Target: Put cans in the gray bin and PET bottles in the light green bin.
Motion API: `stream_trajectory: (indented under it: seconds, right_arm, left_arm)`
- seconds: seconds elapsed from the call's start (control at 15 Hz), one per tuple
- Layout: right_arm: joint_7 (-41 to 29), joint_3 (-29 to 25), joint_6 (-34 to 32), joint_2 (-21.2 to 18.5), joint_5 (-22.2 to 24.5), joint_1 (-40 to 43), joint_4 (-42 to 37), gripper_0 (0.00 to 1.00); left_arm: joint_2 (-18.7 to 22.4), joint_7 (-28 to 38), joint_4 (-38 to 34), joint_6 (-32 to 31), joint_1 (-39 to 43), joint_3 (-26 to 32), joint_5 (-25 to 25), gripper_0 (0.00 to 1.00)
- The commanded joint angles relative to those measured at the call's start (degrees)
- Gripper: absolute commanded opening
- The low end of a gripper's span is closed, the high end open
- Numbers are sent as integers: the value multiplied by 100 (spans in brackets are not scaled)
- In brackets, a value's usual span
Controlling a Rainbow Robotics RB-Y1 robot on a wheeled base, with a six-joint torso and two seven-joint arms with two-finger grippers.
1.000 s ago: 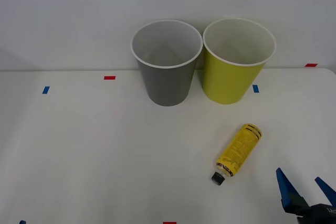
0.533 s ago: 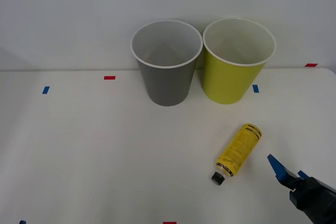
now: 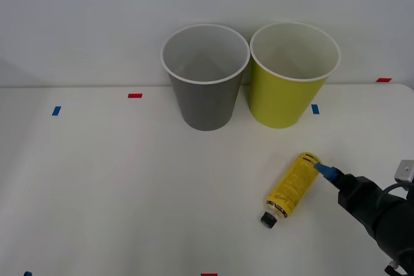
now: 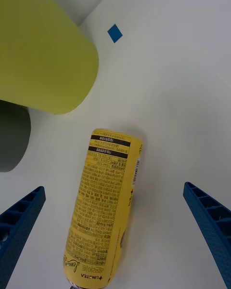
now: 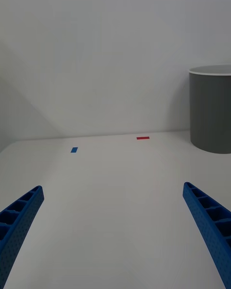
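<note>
The PET bottle, yellow with black print and a black cap, lies on its side on the white table, cap toward me. My right gripper hovers at the bottle's base end, open. In the right wrist view the bottle lies between the spread blue fingers. The gray bin and the light green bin stand upright side by side at the back, and their visible insides look bare. My left gripper is open over bare table, with the gray bin far ahead of it. Cans are out of view.
Small red and blue tape marks dot the table. A blue mark sits beside the green bin. A white wall rises right behind the bins.
My right gripper has moved from the table's front right corner forward and left, up to the bottle's base end. The bottle and both bins have stayed put.
</note>
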Motion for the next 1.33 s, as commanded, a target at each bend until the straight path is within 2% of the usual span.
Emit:
stream_trajectory:
  seconds: [0.07,0.27,0.53,0.8,1.07,1.33]
  right_arm:
    - [-1371,499,859,-381,619,-610,1,100]
    - [-2066,675,1545,-566,504,-1155,1,100]
    - [-2136,692,2617,-759,-85,-1972,168,100]
    - [-2171,789,2722,-1084,-840,-2684,897,100]
    - [-2215,921,2731,-1453,-1095,-2886,1126,100]
    - [-2760,1220,2740,-1655,-1719,-3414,1486,100]
  left_arm:
    - [0,0,0,0,0,0,0,100]
    - [0,0,0,0,0,0,0,100]
    - [0,0,0,0,0,0,0,100]
    - [0,0,0,0,0,0,0,100]
    - [0,0,0,0,0,0,0,100]
    - [0,0,0,0,0,0,0,100]
